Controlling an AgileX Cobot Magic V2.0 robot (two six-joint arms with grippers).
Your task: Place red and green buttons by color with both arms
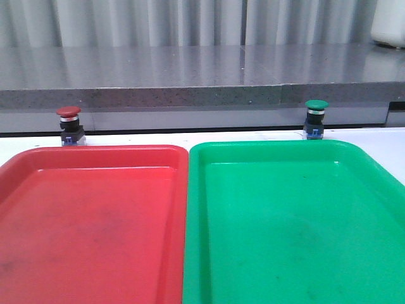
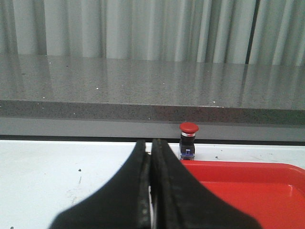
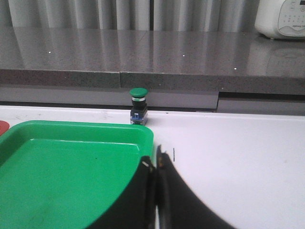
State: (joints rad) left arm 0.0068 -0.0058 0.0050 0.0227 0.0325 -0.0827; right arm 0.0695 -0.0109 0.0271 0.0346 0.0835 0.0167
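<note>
We're looking at a staged test bench, more lab than home: a plain white tabletop (image 1: 386, 142) runs up along its far edge to a grey speckled stone counter (image 1: 190, 73), pale pleated curtains (image 1: 158, 22) hang behind, and a white kitchen appliance (image 3: 281, 19) sits by the counter's far right corner.

red tray (image 1: 88, 221) cut by frame | green tray (image 1: 297, 221) cut | appliance (image 3: 281, 19) cut
</note>
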